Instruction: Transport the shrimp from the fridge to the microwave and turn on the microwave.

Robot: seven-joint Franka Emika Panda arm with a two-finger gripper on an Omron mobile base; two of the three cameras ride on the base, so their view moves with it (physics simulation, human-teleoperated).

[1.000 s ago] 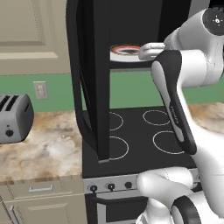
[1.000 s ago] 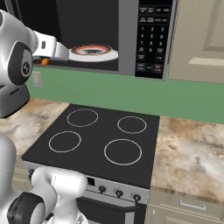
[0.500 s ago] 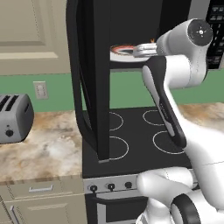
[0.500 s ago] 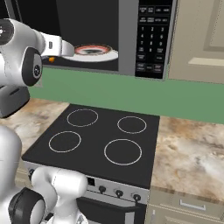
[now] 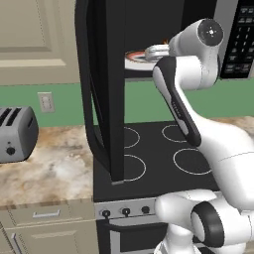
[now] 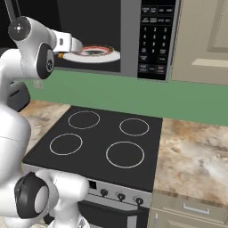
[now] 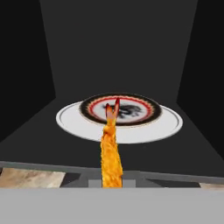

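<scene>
Gripper [image 7: 111, 183]: clamped tight on the shrimp's lower end, so that it is carried upright and clear of the sill.
Shrimp [image 7: 110, 148]: held at the mouth of the microwave, its tail pointed toward the plate; not yet set down.
Plate [image 7: 120, 109]: a patterned dish, laid on the white turntable [image 7: 70, 122] to receive the shrimp.
Microwave [image 6: 153, 40]: door [image 5: 101, 89] swung wide open for access; keypad [image 6: 152, 38] judged untouched.
</scene>
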